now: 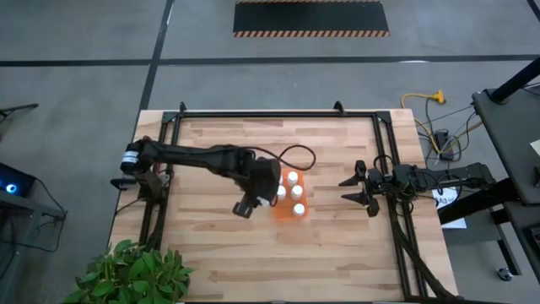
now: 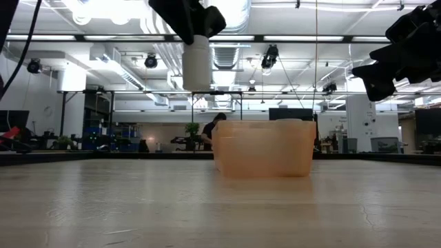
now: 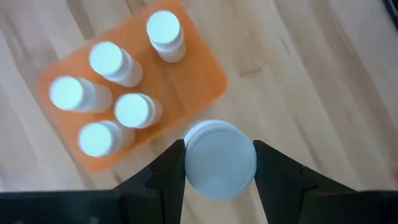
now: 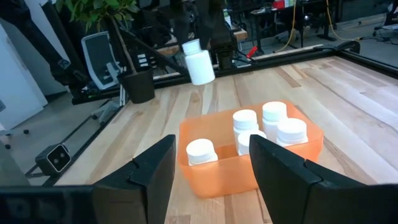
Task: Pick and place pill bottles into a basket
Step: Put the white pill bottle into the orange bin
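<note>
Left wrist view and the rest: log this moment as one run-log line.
left gripper: shut on sixth pill bottle, raised beside basket | basket: five bottles upright | right gripper: open, waiting right of basket

Both arms were dark, near-black jointed limbs. The left arm [image 1: 190, 156] carried a silvery-white cylindrical collar near its shoulder and a thin black cable looping off behind its wrist. The right arm [image 1: 439, 177] was slimmer, ending in angular black jaws. Seen from the wrists, each finger [image 4: 152, 174] was matte black, broad and faceted.
</note>
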`<state>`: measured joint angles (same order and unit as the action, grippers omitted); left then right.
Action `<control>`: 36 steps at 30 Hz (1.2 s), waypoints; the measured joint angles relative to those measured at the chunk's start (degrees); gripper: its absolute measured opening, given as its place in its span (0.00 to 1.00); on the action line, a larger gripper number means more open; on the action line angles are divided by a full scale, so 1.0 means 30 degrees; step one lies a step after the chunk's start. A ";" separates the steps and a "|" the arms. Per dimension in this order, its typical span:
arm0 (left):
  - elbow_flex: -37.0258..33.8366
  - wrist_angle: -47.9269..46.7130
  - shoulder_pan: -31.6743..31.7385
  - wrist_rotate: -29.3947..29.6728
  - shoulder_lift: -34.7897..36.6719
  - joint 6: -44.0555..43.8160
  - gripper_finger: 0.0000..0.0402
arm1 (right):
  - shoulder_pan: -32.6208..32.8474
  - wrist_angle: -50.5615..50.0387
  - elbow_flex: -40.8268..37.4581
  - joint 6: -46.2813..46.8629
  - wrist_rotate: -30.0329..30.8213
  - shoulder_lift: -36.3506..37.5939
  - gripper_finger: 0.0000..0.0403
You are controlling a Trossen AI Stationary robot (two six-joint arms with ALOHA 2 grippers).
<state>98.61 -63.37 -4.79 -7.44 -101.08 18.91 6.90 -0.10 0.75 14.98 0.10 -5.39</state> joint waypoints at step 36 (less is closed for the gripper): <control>0.1368 0.2789 0.0536 -0.0503 -0.2992 -0.0844 0.35 | -0.0002 0.0015 -0.0002 0.0000 -0.0022 0.0007 0.48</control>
<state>102.72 -55.00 -3.18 -8.95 -110.06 16.38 6.89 -0.05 0.75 14.98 0.03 -5.37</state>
